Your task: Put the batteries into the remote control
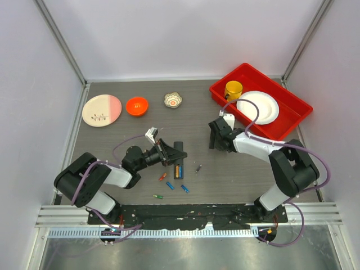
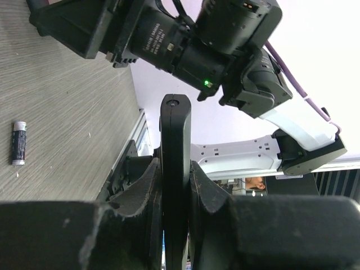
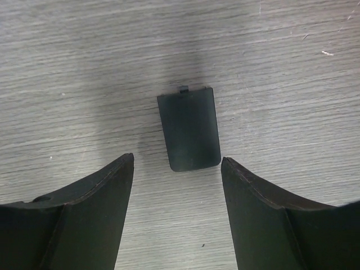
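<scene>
— What's closest to us?

— Loose batteries (image 1: 170, 185) on the table (image 1: 242, 174), left of centre. A green one (image 1: 158, 196) lies nearest, then two blue, then an orange one (image 1: 162, 176) farthest of the four.

— And the remote control (image 1: 180, 149)?

— Just beyond them, clamped in the left gripper (image 1: 168, 156). Its fingers (image 2: 147, 185) are pressed against both flat faces, so the bar is held flat. Something orange shows at its near end (I cannot tell whether that is a battery seated in the recess).

— Anything beside it?

— A dark battery lies on the table just to its right, apart from it.

— The other arm?

— The right gripper (image 1: 215, 140) hangs a little farther back, right of centre, jaws spread wide and holding nothing. Its wrist view shows a small black cover (image 3: 188, 129) flat on the table, just beyond the two fingertips (image 3: 107, 185) and in line with the gap between them, touching neither.

— And the far side?

— Along the back from the left there is a pink-and-cream plate (image 1: 102, 109), an orange bowl (image 1: 136, 105) and a small patterned bowl (image 1: 173, 100). A red tray (image 1: 292, 104) sits at the far right, holding a yellow cup (image 1: 233, 90) and a white plate (image 1: 257, 107).
</scene>
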Controlling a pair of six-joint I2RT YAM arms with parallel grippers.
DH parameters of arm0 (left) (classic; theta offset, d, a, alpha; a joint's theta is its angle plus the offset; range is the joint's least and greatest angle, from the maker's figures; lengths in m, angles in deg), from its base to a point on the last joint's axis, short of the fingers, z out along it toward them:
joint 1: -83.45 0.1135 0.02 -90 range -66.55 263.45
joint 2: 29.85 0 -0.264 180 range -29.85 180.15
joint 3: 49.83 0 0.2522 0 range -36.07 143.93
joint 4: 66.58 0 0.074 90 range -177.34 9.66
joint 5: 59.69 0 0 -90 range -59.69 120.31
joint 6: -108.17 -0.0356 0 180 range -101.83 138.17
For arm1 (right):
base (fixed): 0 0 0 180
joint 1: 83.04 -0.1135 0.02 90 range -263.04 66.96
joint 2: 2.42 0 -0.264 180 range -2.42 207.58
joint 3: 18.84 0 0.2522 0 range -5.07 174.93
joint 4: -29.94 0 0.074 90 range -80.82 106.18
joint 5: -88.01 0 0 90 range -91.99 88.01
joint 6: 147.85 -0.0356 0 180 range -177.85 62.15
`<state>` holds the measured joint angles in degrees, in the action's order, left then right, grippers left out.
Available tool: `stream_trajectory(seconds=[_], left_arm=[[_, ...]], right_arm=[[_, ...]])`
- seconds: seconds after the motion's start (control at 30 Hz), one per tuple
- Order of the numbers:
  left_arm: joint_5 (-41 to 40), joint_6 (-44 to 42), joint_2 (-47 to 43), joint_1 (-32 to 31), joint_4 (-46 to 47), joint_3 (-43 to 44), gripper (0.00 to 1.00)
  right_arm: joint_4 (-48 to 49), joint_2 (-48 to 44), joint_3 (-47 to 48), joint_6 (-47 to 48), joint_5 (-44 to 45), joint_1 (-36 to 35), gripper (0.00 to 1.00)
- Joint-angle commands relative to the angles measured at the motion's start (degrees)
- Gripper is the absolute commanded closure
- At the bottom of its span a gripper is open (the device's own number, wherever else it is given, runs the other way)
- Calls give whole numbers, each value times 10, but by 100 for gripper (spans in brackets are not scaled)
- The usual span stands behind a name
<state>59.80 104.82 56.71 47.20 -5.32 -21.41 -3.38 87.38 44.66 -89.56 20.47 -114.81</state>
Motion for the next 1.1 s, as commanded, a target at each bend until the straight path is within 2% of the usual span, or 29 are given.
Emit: stream_trajectory(seconds=[0.0,0.3,0.57,0.63,0.67,0.73,0.77,0.87,1.07], left_arm=[[11,-9,-32,5,136,-14,100],[13,-14,-29,7,136,-13,100],[13,-12,-18,7,136,-8,100],[13,-13,-17,7,136,-8,100],[11,-13,-17,7,136,-8,100],[10,-13,-13,7,136,-7,100],[8,-13,-11,7,136,-7,100],[-5,-13,1,7,136,-4,100],[-71,-25,27,0,136,6,100]], right_arm=[[22,13,14,31,-7,12,34],[34,38,10,57,-58,43,43],[43,51,-2,62,-72,50,44],[44,51,-6,60,-78,51,53],[45,50,-8,58,-82,51,62],[47,42,-14,54,-87,51,67],[50,37,-17,52,-93,51,75],[50,4,-30,37,-102,50,87],[-23,-102,-4,19,-95,16,94]])
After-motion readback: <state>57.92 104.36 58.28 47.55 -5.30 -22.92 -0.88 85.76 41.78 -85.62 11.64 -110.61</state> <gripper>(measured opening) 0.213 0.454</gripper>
